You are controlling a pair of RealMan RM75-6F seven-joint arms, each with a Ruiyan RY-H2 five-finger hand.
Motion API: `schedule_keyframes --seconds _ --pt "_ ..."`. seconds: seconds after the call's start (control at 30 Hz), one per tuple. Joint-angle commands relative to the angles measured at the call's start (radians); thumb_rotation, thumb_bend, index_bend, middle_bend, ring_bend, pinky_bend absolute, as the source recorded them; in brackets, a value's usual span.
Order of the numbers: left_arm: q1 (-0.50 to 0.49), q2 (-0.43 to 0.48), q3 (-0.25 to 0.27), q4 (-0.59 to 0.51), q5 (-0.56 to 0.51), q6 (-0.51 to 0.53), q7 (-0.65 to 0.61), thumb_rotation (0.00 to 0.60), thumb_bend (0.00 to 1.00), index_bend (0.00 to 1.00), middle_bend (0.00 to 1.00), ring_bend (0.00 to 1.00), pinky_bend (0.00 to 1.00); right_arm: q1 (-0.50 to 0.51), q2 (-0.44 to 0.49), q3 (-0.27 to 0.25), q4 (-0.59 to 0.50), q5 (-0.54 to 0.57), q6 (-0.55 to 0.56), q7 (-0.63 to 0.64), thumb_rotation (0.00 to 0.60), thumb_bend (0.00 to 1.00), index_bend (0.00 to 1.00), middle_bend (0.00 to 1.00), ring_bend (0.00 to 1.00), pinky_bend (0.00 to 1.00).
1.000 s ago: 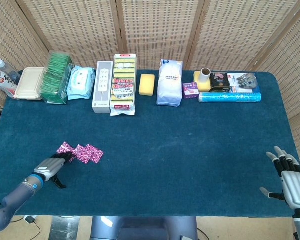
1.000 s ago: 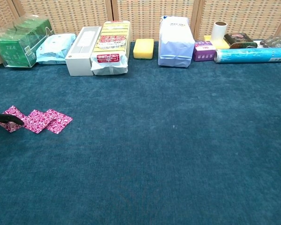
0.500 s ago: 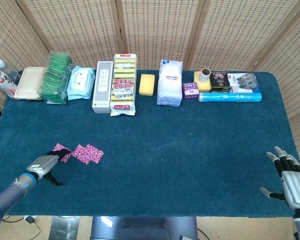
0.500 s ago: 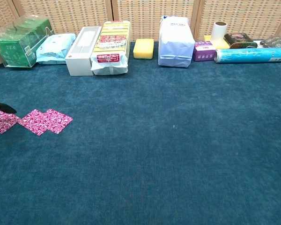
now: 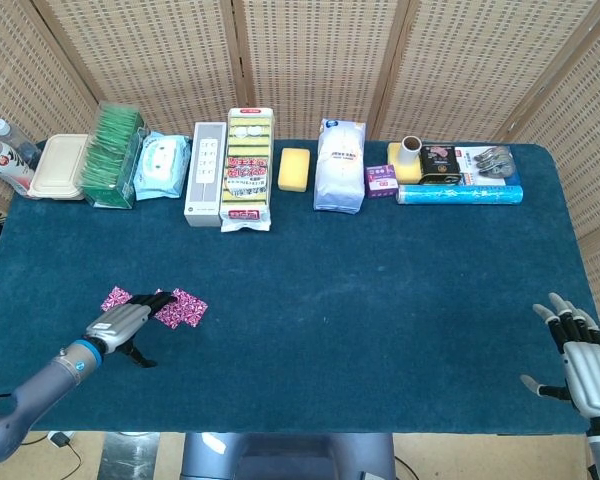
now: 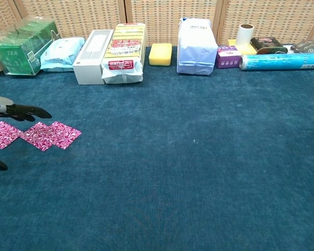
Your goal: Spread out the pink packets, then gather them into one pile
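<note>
Head view gives us the pink packets [image 5: 156, 305] lying flat on the blue table cloth [image 5: 360, 300] at about 8 o'clock from the table's middle, in a short row running 9 to 3 o'clock. The chest view shows them [image 6: 35, 134] as three diamonds, the two toward 3 o'clock overlapping and the one toward 9 o'clock just touching its neighbour at a corner.

We see the left hand [image 5: 120, 324] over the 9 o'clock part of that row, its dark fingers [image 6: 29, 112] stretched toward 3 o'clock above the packets, thumb held apart below. It grips nothing; whether a fingertip touches a packet we cannot tell.

We find the right hand [image 5: 580, 355] near the table's 4 o'clock corner, well apart from the packets, fingers spread and holding nothing.

Along the 12 o'clock edge stand a green tea box [image 5: 113, 155], a wet-wipes pack [image 5: 163, 166], a yellow sponge [image 5: 294, 168] and a white bag [image 5: 340, 166].
</note>
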State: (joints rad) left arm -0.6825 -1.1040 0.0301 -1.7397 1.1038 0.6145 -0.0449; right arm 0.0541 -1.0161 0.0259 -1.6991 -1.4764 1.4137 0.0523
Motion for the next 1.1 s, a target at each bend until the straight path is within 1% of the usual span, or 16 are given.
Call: schedule_keyframes --seconds 0.03,0.1,0.3,0.47,0.7,1.1 --pt "-0.023 -0.024 0.001 0.005 -0.033 -0.016 0.037 0.6 0.03 0.0 0.0 0.0 0.0 -0.001 0.001 0.002 0.001 0.002 0.002 0.004 0.6 0.0 0.1 0.0 0.0 0.0" --pt "-0.037 -0.041 0.013 0.007 -0.068 -0.021 0.074 0.6 0.03 0.0 0.0 0.0 0.0 -0.001 0.003 0.004 0.003 0.006 0.003 0.013 0.6 0.0 0.1 0.0 0.0 0.0" --pt "-0.058 -0.065 0.031 0.01 -0.142 -0.014 0.127 0.6 0.03 0.0 0.0 0.0 0.0 -0.002 0.005 0.003 0.006 0.001 0.005 0.021 0.6 0.0 0.1 0.0 0.0 0.0" --pt "-0.074 -0.08 0.044 0.006 -0.181 -0.013 0.156 0.6 0.03 0.0 0.0 0.0 0.0 -0.003 0.006 0.004 0.006 0.001 0.006 0.022 0.6 0.0 0.1 0.0 0.0 0.0" --pt "-0.087 -0.086 0.065 -0.014 -0.204 -0.001 0.194 0.6 0.03 0.0 0.0 0.0 0.0 0.0 0.006 0.004 0.006 0.005 -0.001 0.023 0.6 0.0 0.1 0.0 0.0 0.0" --pt "-0.087 -0.089 0.094 -0.063 -0.18 0.014 0.224 0.6 0.03 0.0 0.0 0.0 0.0 -0.001 0.009 0.003 0.005 0.002 -0.001 0.029 0.6 0.0 0.1 0.0 0.0 0.0"
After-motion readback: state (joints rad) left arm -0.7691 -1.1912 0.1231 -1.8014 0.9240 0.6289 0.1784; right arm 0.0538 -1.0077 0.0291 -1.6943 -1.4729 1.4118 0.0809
